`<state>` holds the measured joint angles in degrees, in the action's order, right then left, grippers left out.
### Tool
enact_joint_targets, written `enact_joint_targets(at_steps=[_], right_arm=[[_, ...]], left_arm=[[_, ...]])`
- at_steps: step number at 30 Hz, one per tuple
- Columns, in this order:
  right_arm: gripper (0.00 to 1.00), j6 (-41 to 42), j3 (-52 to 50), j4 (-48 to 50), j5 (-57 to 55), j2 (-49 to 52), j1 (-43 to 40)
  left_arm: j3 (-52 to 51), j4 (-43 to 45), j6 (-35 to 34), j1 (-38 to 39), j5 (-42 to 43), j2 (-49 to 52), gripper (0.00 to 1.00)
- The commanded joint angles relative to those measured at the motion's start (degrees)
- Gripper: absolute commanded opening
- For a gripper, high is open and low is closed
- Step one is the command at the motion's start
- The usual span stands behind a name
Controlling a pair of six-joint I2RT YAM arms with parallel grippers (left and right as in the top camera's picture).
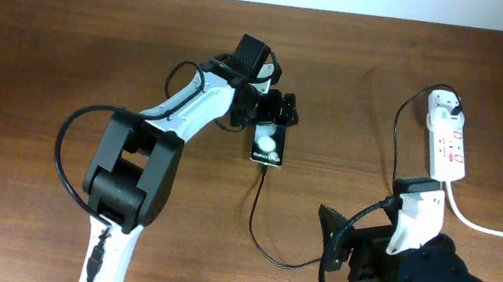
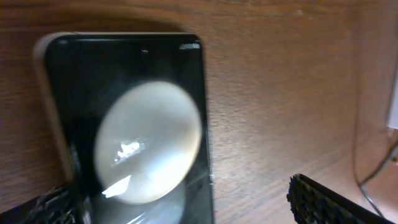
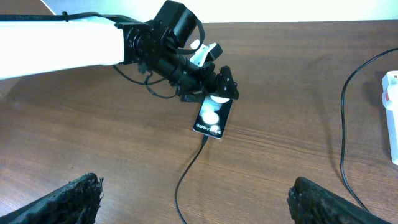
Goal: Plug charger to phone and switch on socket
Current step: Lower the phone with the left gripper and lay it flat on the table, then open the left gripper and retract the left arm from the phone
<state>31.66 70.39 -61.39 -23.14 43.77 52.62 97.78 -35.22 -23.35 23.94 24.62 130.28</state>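
Observation:
The phone [image 1: 267,150] lies flat on the table, a black slab with white circles, and also shows in the left wrist view [image 2: 130,93] and the right wrist view [image 3: 212,116]. My left gripper [image 1: 276,115] is open, its fingers straddling the phone's far end [image 2: 180,199]. The charger's thin black cable [image 1: 260,244] meets the phone's near end [image 3: 205,140] and runs round to a white adapter [image 1: 444,104] in the socket [image 1: 449,144]. My right gripper [image 1: 337,241] hangs open and empty over the cable [image 3: 196,193].
A thick white cord [image 1: 496,229] leaves the socket toward the right edge. The socket's end shows at the right of the right wrist view [image 3: 392,118]. The table's far edge runs along the top [image 1: 352,15].

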Motion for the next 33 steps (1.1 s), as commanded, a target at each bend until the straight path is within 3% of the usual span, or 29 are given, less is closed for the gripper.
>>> enact_joint_targets(at_steps=[1,12,22,25,26,33], right_arm=[[0.99,0.11,0.66,0.02,-1.09,0.04,-0.2],[0.99,0.11,0.66,0.04,-1.09,0.04,-0.2],[0.99,0.11,0.66,0.04,-1.09,0.04,-0.2],[0.99,0.11,0.66,0.04,-1.09,0.04,-0.2],[0.99,0.11,0.66,0.04,-1.09,0.04,-0.2],[0.99,0.11,0.66,0.04,-1.11,0.04,-0.2]], left_arm=[[-3.5,-2.19,0.52,-0.83,-11.19,4.96,0.99],[-4.35,-3.58,0.55,-0.83,-16.9,4.96,0.99],[-4.24,-23.93,1.16,-1.01,-34.36,2.51,0.99],[-4.24,-27.8,1.14,-0.68,-37.77,-5.62,0.99],[-4.24,-28.76,1.14,-0.7,-37.73,-13.49,0.99],[-4.26,-28.87,1.18,1.4,-37.81,-42.36,0.99]])
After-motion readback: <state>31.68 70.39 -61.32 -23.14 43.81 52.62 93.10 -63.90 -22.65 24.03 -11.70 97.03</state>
